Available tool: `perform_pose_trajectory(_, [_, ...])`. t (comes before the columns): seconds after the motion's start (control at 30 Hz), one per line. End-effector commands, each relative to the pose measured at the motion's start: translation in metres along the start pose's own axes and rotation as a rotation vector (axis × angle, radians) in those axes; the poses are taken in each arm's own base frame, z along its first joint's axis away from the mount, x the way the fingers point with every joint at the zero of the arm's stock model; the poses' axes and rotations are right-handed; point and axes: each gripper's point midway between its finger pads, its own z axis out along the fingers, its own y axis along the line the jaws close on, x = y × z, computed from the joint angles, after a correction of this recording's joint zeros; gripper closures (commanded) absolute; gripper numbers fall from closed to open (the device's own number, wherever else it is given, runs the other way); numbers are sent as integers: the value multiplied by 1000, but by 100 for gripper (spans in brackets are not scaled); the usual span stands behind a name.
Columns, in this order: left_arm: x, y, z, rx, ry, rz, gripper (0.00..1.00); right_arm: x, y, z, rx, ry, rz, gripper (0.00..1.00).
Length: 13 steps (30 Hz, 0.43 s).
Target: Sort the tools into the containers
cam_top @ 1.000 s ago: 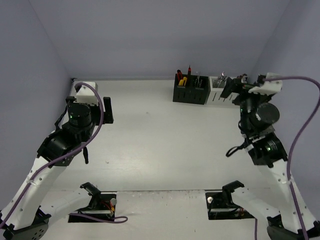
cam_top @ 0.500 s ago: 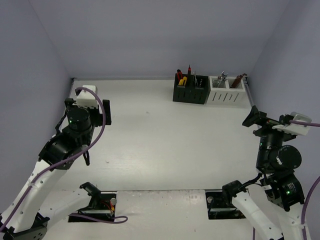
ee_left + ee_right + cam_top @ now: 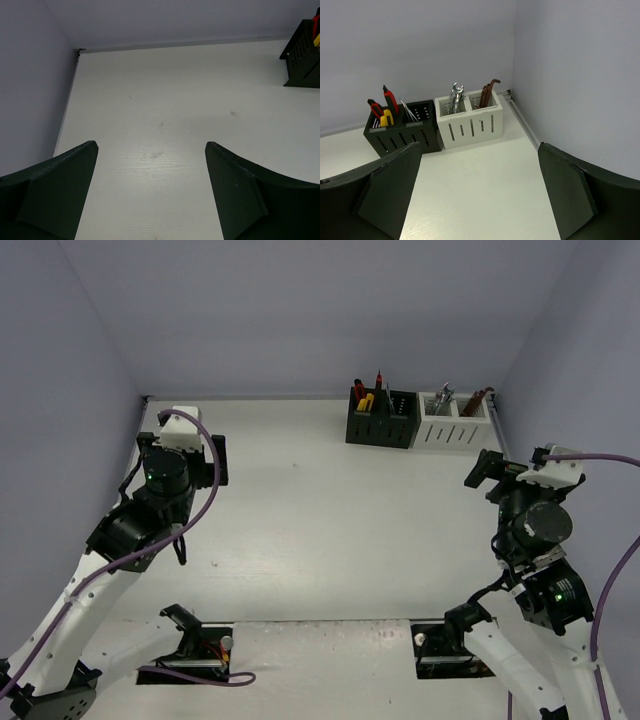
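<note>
The black container (image 3: 381, 425) and the white container (image 3: 455, 428) stand side by side against the back wall. The black container (image 3: 402, 132) holds red-black knives (image 3: 389, 100), a yellow knife (image 3: 386, 118) and thin silver shafts (image 3: 409, 111). Silver wrenches (image 3: 456, 97) and dark hex keys (image 3: 488, 91) stand in the white container (image 3: 470, 122). My right gripper (image 3: 490, 478) hovers open and empty well in front of the white container, facing it (image 3: 477, 145). My left gripper (image 3: 185, 455) is open and empty over bare table at the far left (image 3: 150, 145).
The right wall and the table's metal edge strip (image 3: 522, 117) run close beside the white container. The back left corner of the table (image 3: 79, 50) lies ahead of the left gripper. No loose tools show on the table surface.
My right gripper has drawn back from over the white container toward the near right, still open. The left arm has shifted only slightly.
</note>
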Motion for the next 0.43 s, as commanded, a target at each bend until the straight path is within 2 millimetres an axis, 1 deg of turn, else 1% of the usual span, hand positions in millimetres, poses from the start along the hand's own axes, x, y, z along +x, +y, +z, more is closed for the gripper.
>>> perform_pose_trajectory(0.0, [-22,-1,7,-20,-69,-56,15,-18,4,3,-6,-52,56,0])
perform_pose_trajectory(0.2, [-29,-7,13,-9,-79,-61,15,-21,4,2,-7,-58,65,0])
perform_pose_trajectory(0.4, [-25,-11,17,-3,-72,-54,15,-20,7,6,-7,-48,63,0])
